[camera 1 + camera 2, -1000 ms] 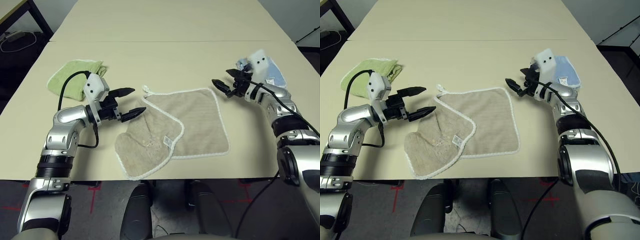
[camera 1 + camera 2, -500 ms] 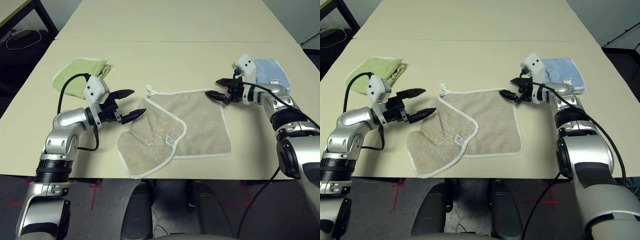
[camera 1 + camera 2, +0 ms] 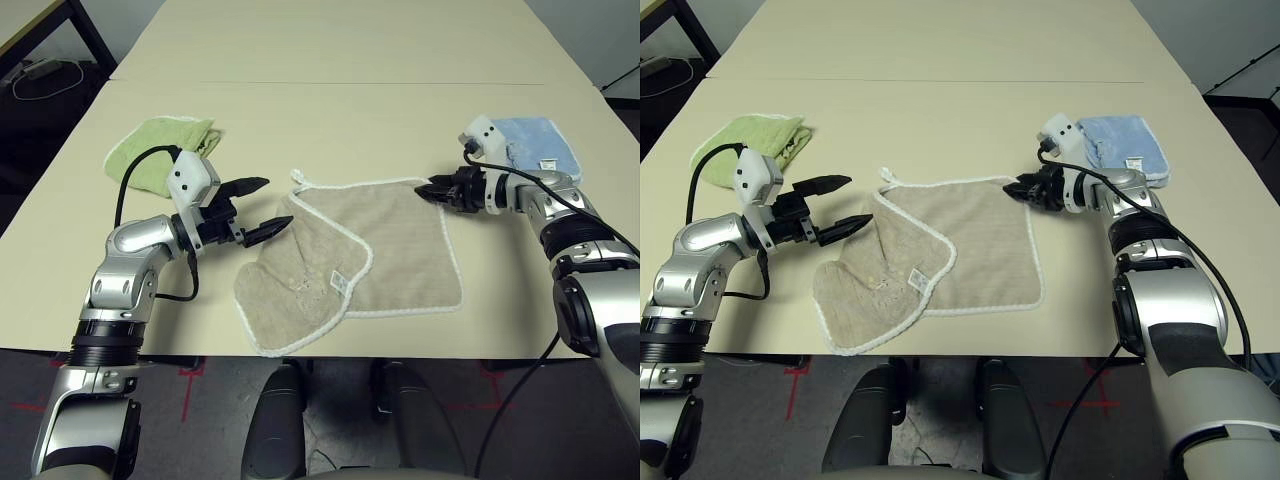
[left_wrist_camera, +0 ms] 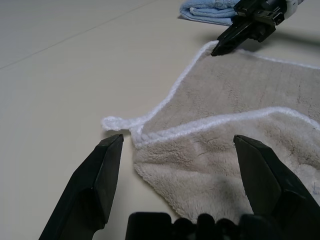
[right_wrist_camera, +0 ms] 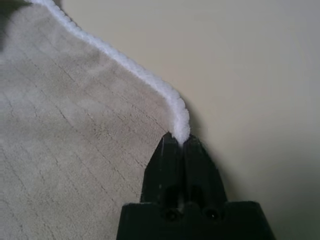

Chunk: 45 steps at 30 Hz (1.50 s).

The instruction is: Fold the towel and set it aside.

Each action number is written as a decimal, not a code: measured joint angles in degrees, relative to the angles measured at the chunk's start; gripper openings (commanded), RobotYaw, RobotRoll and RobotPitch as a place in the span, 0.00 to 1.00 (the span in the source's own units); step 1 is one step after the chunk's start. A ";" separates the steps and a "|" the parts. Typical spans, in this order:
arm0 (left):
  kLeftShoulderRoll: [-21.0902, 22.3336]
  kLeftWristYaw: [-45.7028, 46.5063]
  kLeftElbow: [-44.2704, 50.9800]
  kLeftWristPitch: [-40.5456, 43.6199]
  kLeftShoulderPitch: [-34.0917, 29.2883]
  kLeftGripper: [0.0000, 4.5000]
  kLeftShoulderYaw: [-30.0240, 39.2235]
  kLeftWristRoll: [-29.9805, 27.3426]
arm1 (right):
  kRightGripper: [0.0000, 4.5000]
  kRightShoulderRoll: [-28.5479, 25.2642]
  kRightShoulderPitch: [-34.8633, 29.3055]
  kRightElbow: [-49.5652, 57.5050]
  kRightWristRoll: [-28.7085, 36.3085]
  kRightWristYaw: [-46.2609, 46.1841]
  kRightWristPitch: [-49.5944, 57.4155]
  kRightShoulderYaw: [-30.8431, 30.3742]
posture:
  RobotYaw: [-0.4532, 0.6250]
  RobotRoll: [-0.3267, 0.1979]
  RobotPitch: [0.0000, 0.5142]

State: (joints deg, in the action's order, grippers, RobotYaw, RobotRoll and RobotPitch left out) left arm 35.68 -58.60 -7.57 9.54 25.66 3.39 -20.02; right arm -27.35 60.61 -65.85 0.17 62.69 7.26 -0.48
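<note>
A beige towel [image 3: 370,258] is lying half-folded at the middle of the cream desk [image 3: 330,120], its near-left corner already turned over onto itself so that the small white tag [image 3: 338,283] is facing up. The right tool [image 3: 436,190] is clenching the towel's far right corner, its black tips pinching the white stitched edging; the wrist view shows the hem caught between them, though how deep the bite goes is hard to judge. The hold at that corner appears meant to lift the towel up off the desk. The left tool [image 3: 258,207] is standing released, jaws wide, hovering just left of the towel's far left corner and its loop [image 4: 117,123], seemingly lined up to take that corner in turn. A lime-green folded towel [image 3: 160,150] is sitting farther left of the beige towel, and a light blue folded towel [image 3: 537,144] is resting to its far right, behind the right tool.
</note>
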 measured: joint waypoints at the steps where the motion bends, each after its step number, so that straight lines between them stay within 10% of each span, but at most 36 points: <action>1: 0.00 0.00 0.00 0.12 -0.01 1.00 0.00 0.00 | 0.00 0.00 0.00 0.01 0.07 0.09 0.00 0.04 | 0.48 0.62 0.38; 21: -1.83 2.50 2.71 5.49 1.15 1.00 0.07 -2.48 | 0.00 4.19 0.43 3.56 10.63 -2.09 -11.79 10.36 | 0.46 0.62 0.37; 45: -3.60 2.85 2.03 5.39 1.16 1.00 -0.15 -2.30 | 0.00 10.30 23.04 6.96 23.87 -7.78 -31.03 20.51 | 0.45 0.62 0.36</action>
State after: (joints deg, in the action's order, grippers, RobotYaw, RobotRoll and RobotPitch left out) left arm 32.08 -55.75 -5.55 14.92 26.82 3.24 -22.32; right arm -17.05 83.65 -58.89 24.04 54.90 -23.77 20.02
